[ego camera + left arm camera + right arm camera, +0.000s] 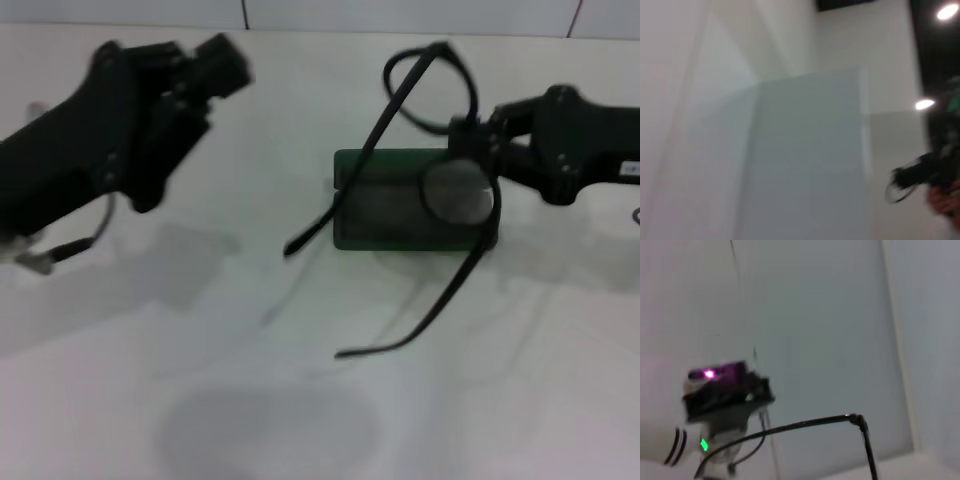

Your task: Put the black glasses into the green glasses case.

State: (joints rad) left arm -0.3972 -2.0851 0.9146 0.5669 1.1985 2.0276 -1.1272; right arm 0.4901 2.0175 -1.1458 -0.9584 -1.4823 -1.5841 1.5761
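The black glasses [458,192] hang in the air above the green glasses case [350,170], temple arms unfolded and pointing toward me. My right gripper [466,134] comes in from the right and is shut on the frame between the lenses. The case lies flat on the white table [300,400], partly hidden behind the glasses; I cannot tell whether its lid is open. One temple arm [805,426] crosses the right wrist view. My left gripper [222,64] is raised at the far left, well away from the case. The left wrist view shows the room, not the glasses.
The white table spreads around the case, with a pale wall at the back. A thin cable [80,240] hangs under the left arm. The left arm's wrist, with a purple light [715,374], shows in the right wrist view.
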